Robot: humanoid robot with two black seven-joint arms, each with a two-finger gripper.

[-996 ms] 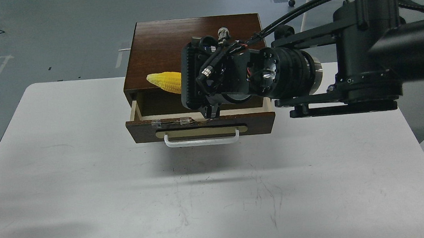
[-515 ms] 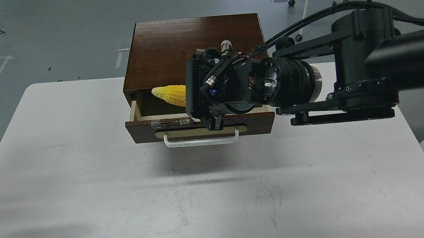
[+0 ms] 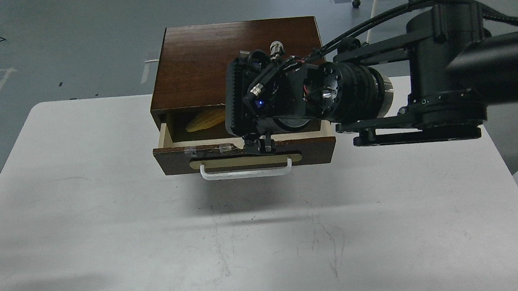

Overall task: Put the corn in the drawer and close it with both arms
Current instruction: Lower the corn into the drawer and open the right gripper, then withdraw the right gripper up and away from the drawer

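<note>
Already, in the head view, the corn (image 3: pixel 205 120) lies inside the open drawer (image 3: pixel 245 155) on the bench (image 3: pixel 104 217); closing remains. Right gripper (image 3: pixel 259 144) hovers over the drawer's front edge; I cannot tell whether its fingers are apart.

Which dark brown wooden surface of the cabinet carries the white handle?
The drawer front, the panel facing the camera, carries the white handle on a brass-coloured plate. The cabinet top is plain, without handle.
</note>
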